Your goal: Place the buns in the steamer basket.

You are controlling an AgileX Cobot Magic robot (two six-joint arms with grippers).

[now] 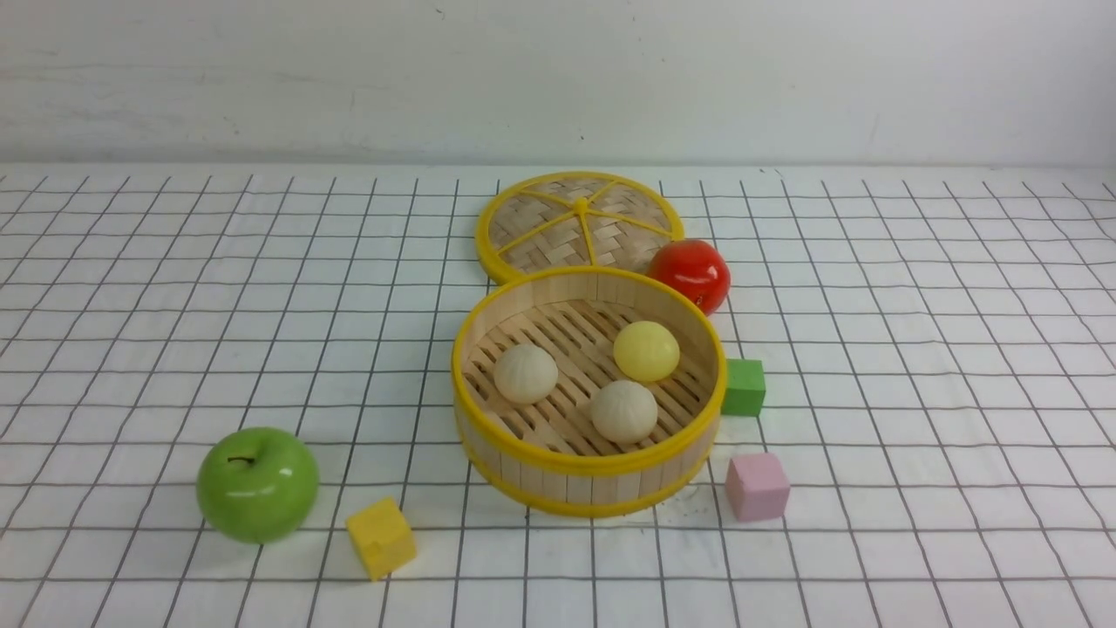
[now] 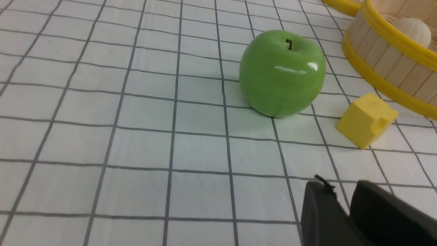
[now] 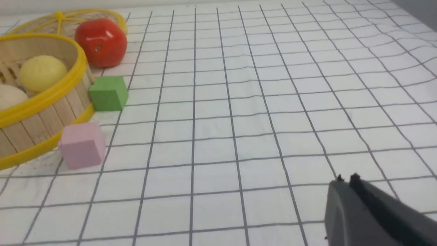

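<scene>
While in the steamer basket (image 1: 488, 327), buns (image 1: 624, 411), far from right claw (image 3: 345, 181)

Bright, even, diffuse light, seemingly from overhead. Shadows soft and short: faint one under the green apple (image 1: 257, 485), another hugging the steamer basket (image 1: 589, 475) base. White glare streaks on the apple and on the tomato (image 1: 690, 274), toward 12 o'clock. Front view sharp. Wrist views soft; gripper tips blurred at 5 o'clock. Grid lines bow toward 2 o'clock in the right wrist view.
</scene>
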